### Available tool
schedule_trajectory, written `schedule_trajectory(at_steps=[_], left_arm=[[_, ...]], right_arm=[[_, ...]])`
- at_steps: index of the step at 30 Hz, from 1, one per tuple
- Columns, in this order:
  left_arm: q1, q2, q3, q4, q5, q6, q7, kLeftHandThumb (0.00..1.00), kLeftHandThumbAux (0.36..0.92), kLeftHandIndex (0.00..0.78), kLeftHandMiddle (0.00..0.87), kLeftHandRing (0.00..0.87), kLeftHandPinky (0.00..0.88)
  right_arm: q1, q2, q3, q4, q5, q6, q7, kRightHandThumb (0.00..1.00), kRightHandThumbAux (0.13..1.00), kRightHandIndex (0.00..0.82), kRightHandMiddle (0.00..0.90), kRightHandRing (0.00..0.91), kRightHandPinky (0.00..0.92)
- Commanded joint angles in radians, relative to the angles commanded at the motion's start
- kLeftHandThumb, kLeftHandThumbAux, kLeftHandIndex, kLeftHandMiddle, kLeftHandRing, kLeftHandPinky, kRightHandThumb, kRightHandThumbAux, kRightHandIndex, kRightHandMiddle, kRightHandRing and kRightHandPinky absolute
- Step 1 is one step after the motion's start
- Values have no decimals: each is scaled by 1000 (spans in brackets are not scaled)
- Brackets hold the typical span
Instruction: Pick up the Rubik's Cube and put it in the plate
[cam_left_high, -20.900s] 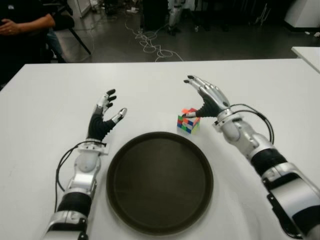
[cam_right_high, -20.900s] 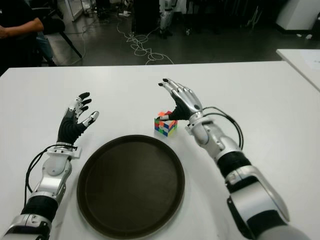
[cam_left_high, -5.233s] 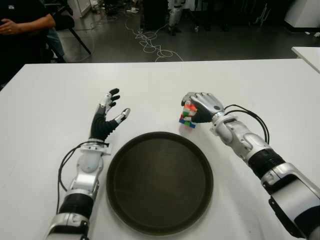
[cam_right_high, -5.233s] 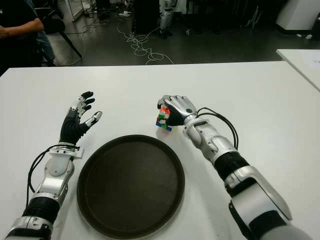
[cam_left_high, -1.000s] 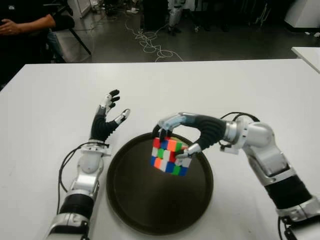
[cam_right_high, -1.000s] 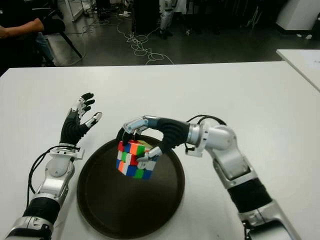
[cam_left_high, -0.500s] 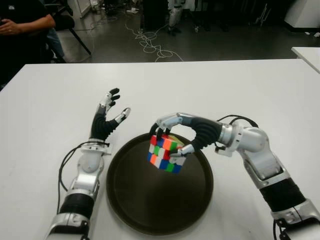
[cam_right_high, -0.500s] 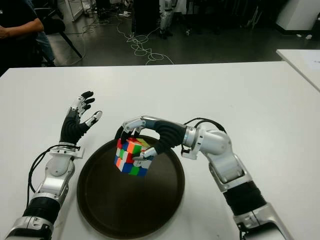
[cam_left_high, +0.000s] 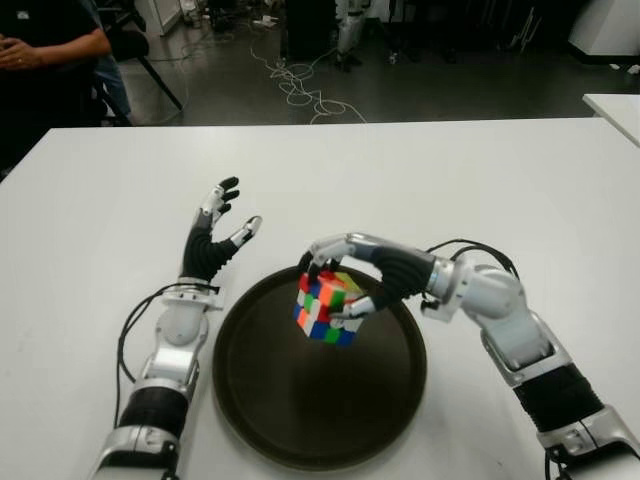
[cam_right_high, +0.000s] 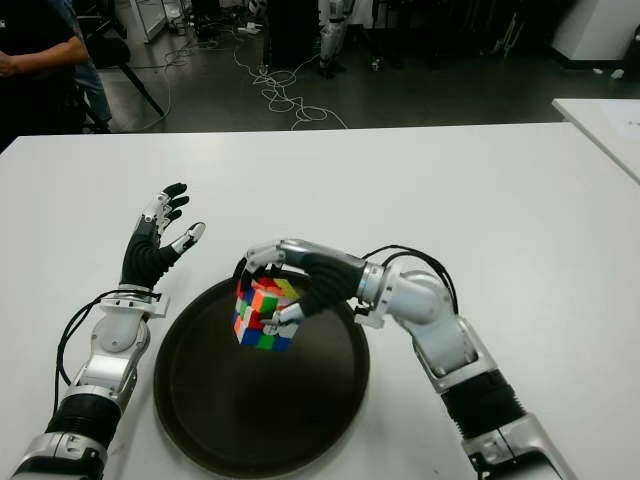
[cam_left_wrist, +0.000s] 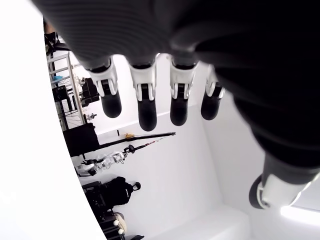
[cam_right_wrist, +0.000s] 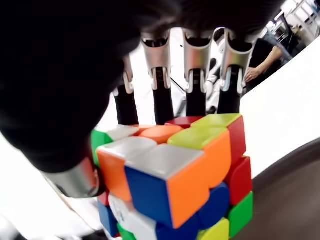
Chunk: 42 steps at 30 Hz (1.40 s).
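The Rubik's Cube (cam_left_high: 325, 307) hangs tilted over the far part of the round dark plate (cam_left_high: 300, 420), held in my right hand (cam_left_high: 340, 285). Fingers reach over its far top edge and the thumb presses its near side. In the right wrist view the cube (cam_right_wrist: 175, 180) fills the palm, fingers (cam_right_wrist: 195, 75) curled behind it, with the plate's rim (cam_right_wrist: 295, 155) just below. I cannot tell whether the cube touches the plate. My left hand (cam_left_high: 215, 230) stands upright to the left of the plate, fingers spread and holding nothing.
The white table (cam_left_high: 90, 230) stretches around the plate on all sides. A seated person (cam_left_high: 45, 50) is beyond its far left corner. Cables (cam_left_high: 300, 85) lie on the dark floor behind. Another white table (cam_left_high: 615, 105) shows at the right edge.
My right hand has carried the cube left and nearer, from the table beyond the plate to over the plate, and is slightly higher. The left hand has stayed still.
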<state>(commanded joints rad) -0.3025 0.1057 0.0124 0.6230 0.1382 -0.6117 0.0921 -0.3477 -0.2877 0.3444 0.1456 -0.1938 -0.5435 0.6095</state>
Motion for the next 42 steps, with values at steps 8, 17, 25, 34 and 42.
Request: schedule_trajectory(at_steps=[8,17,25,34,42], left_arm=[[2,4,-3,-6,-1,3,-10,63,578,93,130,110,80],[6,3,-4,-11,-5,-5,-17,63,578,92,128,111,88],[9,2,-5,-23,-2,0,-15,58,584,101,125,104,87],[11,0,-7,-32,-7,4,-21,69,585,96,128,109,82],[12,0,-8,-37,-2,12,-16,64,593,91,120,94,75]], right_arm=[[-8,1,18,39,-62,-55,-53,695,730,427,595,599,598],[0,3,33,47,-100,-61,-89,693,731,425,567,573,574],[5,3,45,52,-117,-84,-120,692,732,423,535,548,550],[10,14,52,84,-64,-139,-121,693,731,421,389,393,377],[12,-5,65,66,-1,-115,-52,274,750,198,126,124,122]])
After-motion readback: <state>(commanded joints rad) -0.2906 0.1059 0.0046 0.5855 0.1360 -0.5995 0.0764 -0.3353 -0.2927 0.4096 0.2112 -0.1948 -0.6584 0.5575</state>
